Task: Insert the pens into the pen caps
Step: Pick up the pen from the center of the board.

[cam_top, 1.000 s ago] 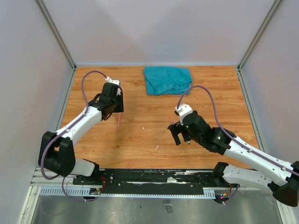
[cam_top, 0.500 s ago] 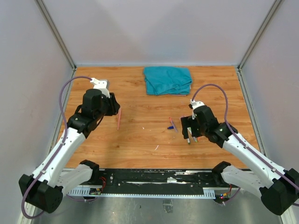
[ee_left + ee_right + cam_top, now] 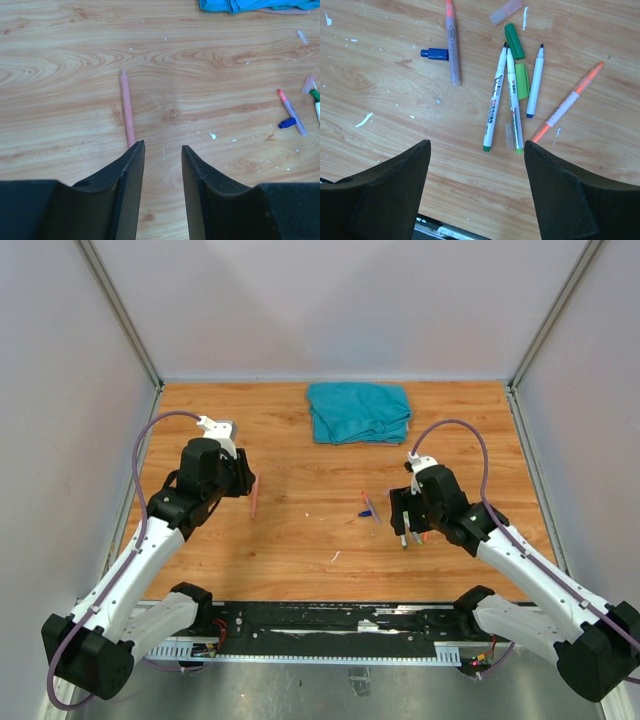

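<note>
The left end effector (image 3: 163,147) is hovering released, jaws apart and gripping nothing. A pink pen (image 3: 127,107) is lying on the desk (image 3: 60,60) just past its left fingertip, toward 11 o'clock. The right end effector (image 3: 476,145) is hanging wide open and empty above the main cluster. There, white pens (image 3: 495,97) and an orange pen (image 3: 567,102) are lying between 12 and 2 o'clock, with green caps (image 3: 514,47) among them. At 11 o'clock a blue cap (image 3: 434,53) is resting just beside a purple pen (image 3: 453,50). A teal cloth (image 3: 358,410) is sitting at the desk's 12 o'clock edge.
</note>
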